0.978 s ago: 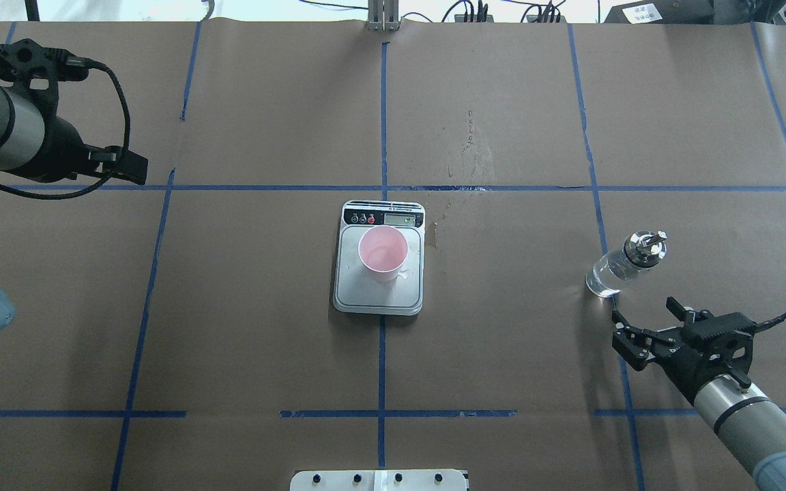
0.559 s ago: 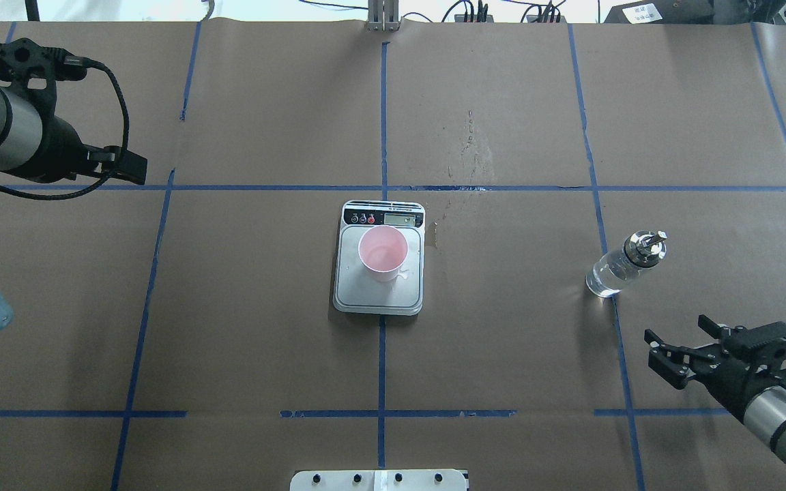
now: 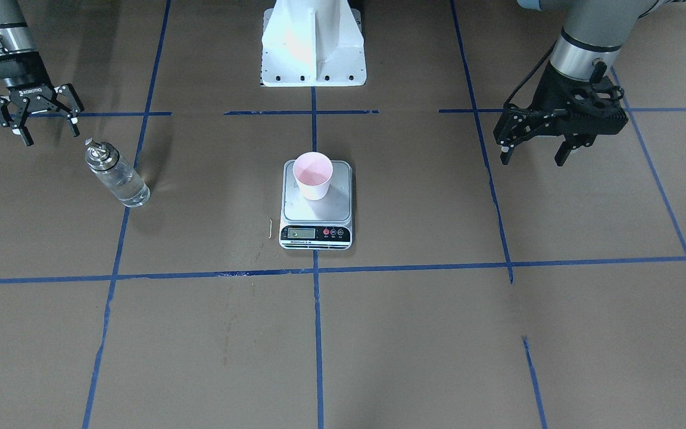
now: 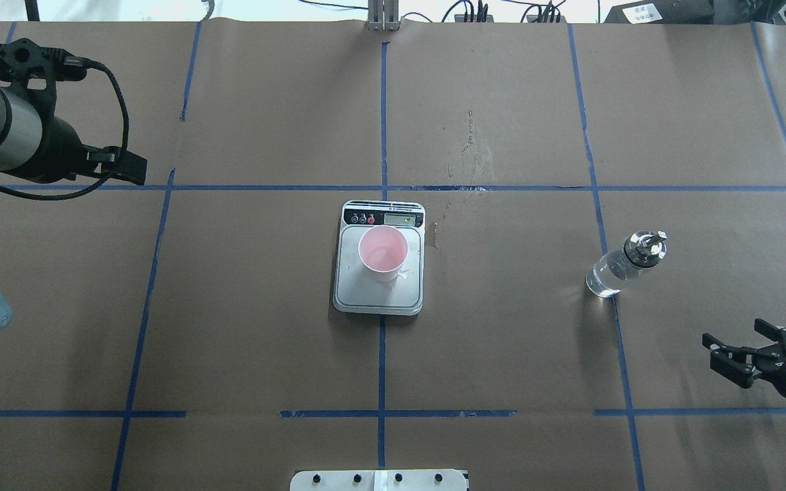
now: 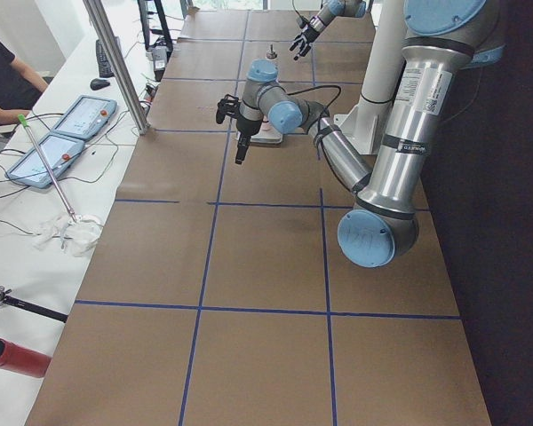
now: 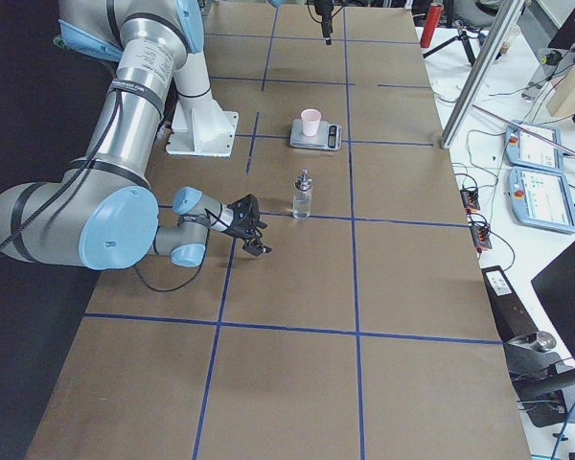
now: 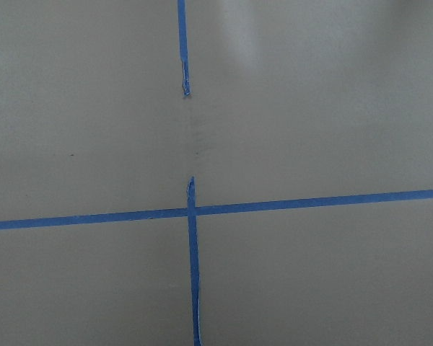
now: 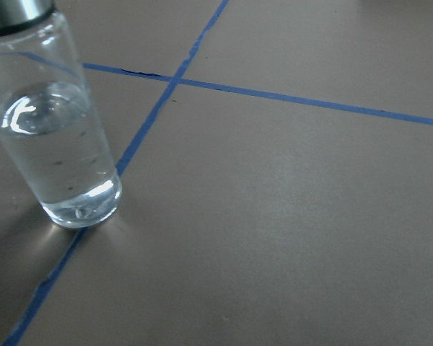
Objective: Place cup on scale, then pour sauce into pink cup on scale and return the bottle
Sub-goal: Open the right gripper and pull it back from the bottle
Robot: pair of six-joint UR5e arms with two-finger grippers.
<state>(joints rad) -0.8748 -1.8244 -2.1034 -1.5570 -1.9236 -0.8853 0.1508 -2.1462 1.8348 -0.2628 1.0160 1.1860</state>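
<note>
My right gripper [image 3: 50,136] and left gripper [image 3: 532,159] gape empty; a careless swing could topple the nearby bottle [image 3: 118,177].

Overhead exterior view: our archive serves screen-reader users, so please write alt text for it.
A small pale pink tapered cup stands on a square silver kitchen scale, centred on a brown table gridded with blue tape. A slim clear glass bottle with a silver spout cap stands to its right, apart from the open right gripper.

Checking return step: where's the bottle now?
Overhead view: the bottle stands upright far right of the scale, on a blue tape line, apart from the open right gripper.
</note>
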